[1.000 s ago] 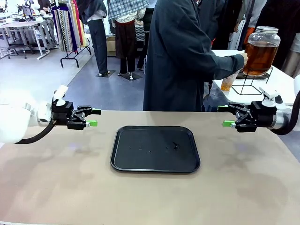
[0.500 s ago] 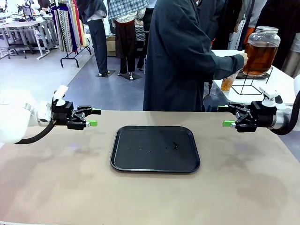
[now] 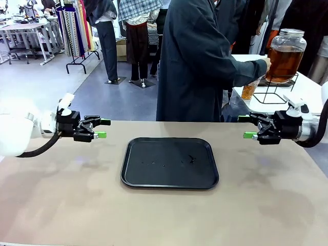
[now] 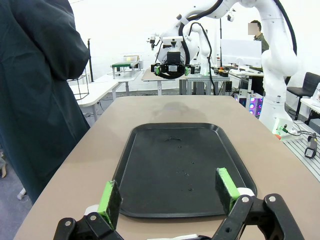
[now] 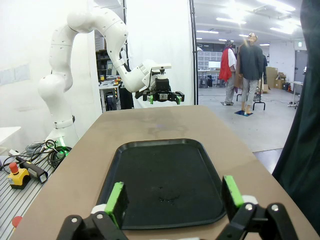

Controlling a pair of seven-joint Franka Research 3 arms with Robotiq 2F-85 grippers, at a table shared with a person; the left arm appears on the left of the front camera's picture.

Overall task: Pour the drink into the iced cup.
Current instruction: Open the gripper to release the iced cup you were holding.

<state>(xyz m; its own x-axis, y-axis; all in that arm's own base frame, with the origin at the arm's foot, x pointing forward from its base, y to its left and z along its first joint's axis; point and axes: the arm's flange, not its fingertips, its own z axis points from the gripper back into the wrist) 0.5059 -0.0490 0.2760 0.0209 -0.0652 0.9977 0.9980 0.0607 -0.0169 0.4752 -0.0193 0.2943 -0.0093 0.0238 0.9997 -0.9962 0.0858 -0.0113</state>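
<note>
Left gripper [image 3: 104,128] hovers over the table's left edge, jaws spread wide, nothing between the green pads [image 4: 109,202]; it points inward at the black tray [image 3: 169,162]. Tray sits mid-table, bare apart from a few dark specks or droplets near its middle. Behind it a person in a dark coat [image 3: 197,66] stands turned toward a white side table [image 3: 307,87], hand [image 3: 266,62] at the dispenser jar [image 3: 285,55] holding the drink [image 3: 283,63], amber, jar raised on a wire stand. A cup [image 3: 249,90] with amber liquid sits below the hand, partly hidden; ice I cannot make out. Right gripper [image 3: 247,126] mirrors the left, jaws apart and empty. Risks as I judge them: cup overfilled at the spigot; slopping when carried across to the tray; either arm moving while the person's sleeve crosses the table edge; a wet cup slipping in a pinch.
</note>
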